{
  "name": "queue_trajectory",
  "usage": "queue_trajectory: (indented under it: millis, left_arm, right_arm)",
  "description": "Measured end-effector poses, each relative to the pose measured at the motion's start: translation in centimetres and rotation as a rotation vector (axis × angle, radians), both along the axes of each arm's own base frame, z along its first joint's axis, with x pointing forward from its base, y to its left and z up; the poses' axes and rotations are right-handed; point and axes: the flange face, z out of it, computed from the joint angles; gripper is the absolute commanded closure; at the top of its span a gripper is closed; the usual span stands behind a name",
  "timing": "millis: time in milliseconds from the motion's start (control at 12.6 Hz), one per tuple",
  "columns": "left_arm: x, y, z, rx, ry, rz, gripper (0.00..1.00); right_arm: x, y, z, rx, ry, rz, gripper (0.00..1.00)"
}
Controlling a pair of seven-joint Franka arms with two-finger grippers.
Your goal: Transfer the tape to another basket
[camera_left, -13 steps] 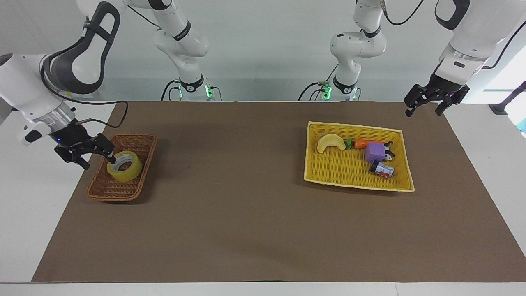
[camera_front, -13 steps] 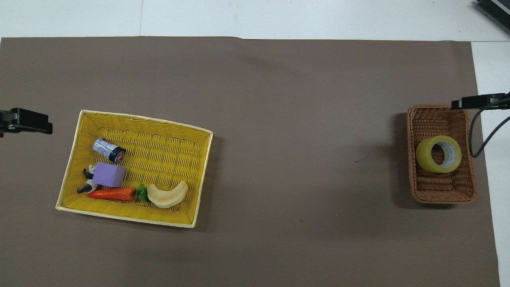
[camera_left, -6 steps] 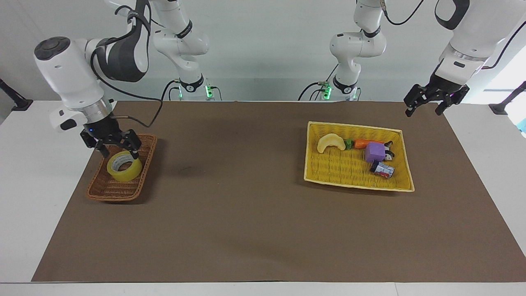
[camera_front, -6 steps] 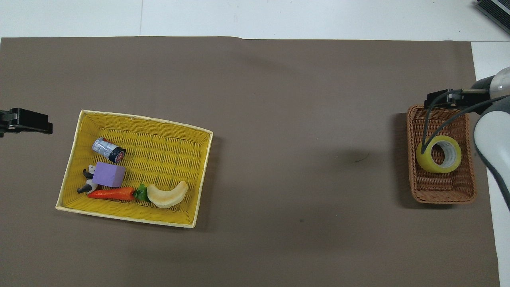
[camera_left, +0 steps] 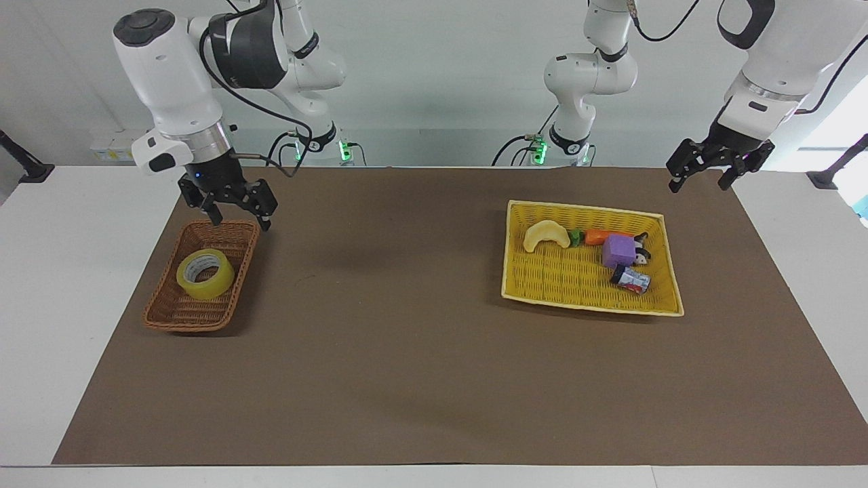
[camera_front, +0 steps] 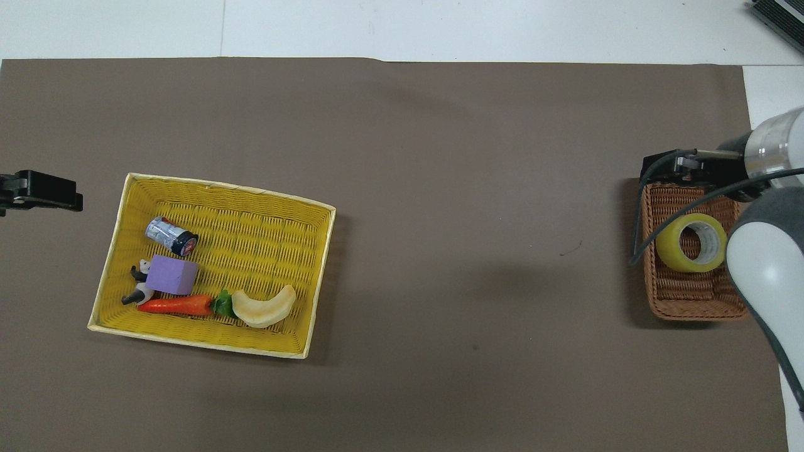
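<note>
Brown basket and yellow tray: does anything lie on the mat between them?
Nothing. Between the brown basket and the yellow tray the mat is bare. The overhead view shows it plainly, and the facing view agrees.

Brown-covered table [camera_left: 420, 379] carries wicker basket [camera_left: 169, 315] and yellow tray [camera_left: 583, 301].

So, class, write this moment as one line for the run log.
tape: in brown basket | right tool: open, high up by the basket | left tool: open, waiting beside yellow tray
</note>
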Motion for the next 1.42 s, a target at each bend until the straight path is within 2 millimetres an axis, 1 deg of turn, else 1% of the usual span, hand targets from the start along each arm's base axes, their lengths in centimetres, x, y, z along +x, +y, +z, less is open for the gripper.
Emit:
queue_trajectory:
  millis: [158,474,553,633,712,870,1028,1107,1186,1265,1423]
  left_arm:
    - [0.0,0.0,0.0,0.0,0.0,0.0,0.0]
    - [0.0,0.0,0.0,0.0,0.0,0.0,0.0]
    - [0.0,0.0,0.0,0.0,0.0,0.0,0.0]
    - [0.0,0.0,0.0,0.0,0.0,0.0,0.0]
    - [0.0,0.0,0.0,0.0,0.0,0.0,0.0]
    - [0.0,0.0,0.0,0.0,0.0,0.0,0.0]
    - [0.0,0.0,0.0,0.0,0.0,0.0,0.0]
    - [0.0,0.0,0.0,0.0,0.0,0.0,0.0]
    - [0.0,0.0,0.0,0.0,0.0,0.0,0.0]
    - [0.0,0.0,0.0,0.0,0.0,0.0,0.0]
    - [0.0,0.0,0.0,0.0,0.0,0.0,0.0]
  right_arm:
    - [-1.1,-0.1,2.4,0.0,-0.004,-0.004,0.0]
    - [-3.5,-1.9,8.0,-0.008,0.053,-0.032,0.0]
    - [-4.2,-2.4,9.1,-0.027,0.055,-0.039,0.0]
    - [-4.8,-2.5,9.8,-0.036,0.056,-0.04,0.0]
    - [-5.3,-2.5,10.1,-0.036,0.066,-0.041,0.0]
    - [-5.9,-2.4,10.0,-0.036,0.086,-0.032,0.0]
    - [-6.4,-1.2,9.3,-0.023,0.105,-0.008,0.0]
    - [-6.7,-0.6,9.0,-0.016,0.111,0.005,0.0]
    - [-6.9,-0.3,9.1,-0.015,0.11,0.013,0.0]
    - [-7.0,-0.6,9.4,-0.016,0.104,0.029,0.0]
    - [-7.2,-1.8,9.9,-0.017,0.105,0.066,0.0]
